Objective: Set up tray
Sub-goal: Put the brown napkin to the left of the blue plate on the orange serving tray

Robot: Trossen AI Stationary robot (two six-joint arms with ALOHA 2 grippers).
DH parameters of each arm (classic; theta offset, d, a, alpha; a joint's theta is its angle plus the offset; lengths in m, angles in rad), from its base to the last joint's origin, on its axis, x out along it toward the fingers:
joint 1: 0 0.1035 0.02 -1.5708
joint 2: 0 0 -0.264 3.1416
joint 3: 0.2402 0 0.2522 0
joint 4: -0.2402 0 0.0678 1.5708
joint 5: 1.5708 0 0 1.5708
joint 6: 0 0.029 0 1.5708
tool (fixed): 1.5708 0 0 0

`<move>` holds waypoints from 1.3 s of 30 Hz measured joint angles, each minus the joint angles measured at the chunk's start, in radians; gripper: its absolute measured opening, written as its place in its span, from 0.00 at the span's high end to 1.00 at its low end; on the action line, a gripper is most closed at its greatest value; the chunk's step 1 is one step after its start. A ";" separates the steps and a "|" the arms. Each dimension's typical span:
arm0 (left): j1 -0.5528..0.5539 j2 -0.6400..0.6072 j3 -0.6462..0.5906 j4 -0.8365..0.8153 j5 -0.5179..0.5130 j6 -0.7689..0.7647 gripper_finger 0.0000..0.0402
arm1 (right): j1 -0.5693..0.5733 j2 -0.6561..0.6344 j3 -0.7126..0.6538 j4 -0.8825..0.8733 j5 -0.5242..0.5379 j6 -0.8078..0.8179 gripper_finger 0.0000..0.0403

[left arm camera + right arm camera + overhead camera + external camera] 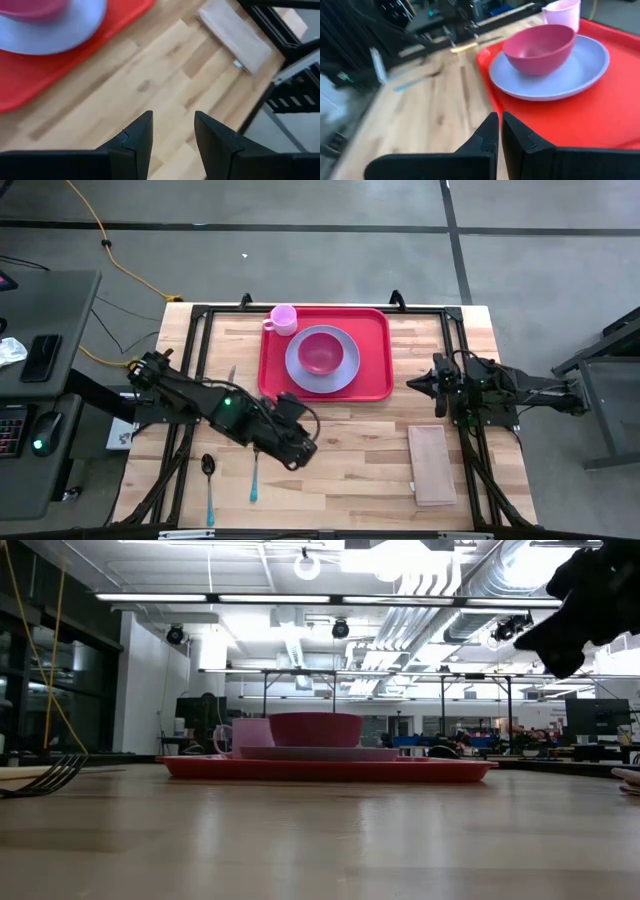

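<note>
Glossy plastic tray (375, 350) (wood table (350, 450))

Bare wood lies between the tray (377, 360), napkin (431, 464) and fork (256, 476).

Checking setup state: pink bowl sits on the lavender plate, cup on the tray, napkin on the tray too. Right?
Not quite. The napkin lies on the bare table, off the tray, as the high view shows. The bowl is on the plate and the cup is on the tray.

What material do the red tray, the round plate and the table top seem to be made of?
Tray: probably plastic, smooth red, one moulded piece with rounded corners and a raised rim.
Plate: likely plastic or melamine, even matte lavender.
Table top: wood, pale glued strips with visible grain.
</note>
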 joint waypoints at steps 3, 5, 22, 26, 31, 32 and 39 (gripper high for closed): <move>0.002 0.001 -0.048 0.100 0.041 0.007 0.57 | 0.000 0.002 0.018 -0.005 -0.049 0.070 1.00; 0.003 0.000 -0.084 0.180 0.068 0.022 0.57 | 0.000 0.007 0.028 -0.015 -0.089 0.133 1.00; 0.002 0.000 -0.227 0.456 0.133 0.066 0.57 | 0.025 0.144 0.029 -0.050 -0.463 0.507 1.00; 0.002 0.000 -0.285 0.501 0.133 0.077 0.57 | 0.090 0.192 0.029 -0.047 -0.459 0.528 1.00; 0.002 0.000 -0.390 0.623 0.119 0.115 0.57 | 0.180 0.246 0.029 -0.045 -0.440 0.554 1.00; 0.002 0.000 -0.407 0.648 0.112 0.123 0.57 | 0.199 0.254 0.029 -0.045 -0.426 0.559 1.00; 0.002 0.000 -0.543 0.777 0.055 0.128 0.57 | 0.312 0.283 0.029 -0.026 -0.329 0.590 1.00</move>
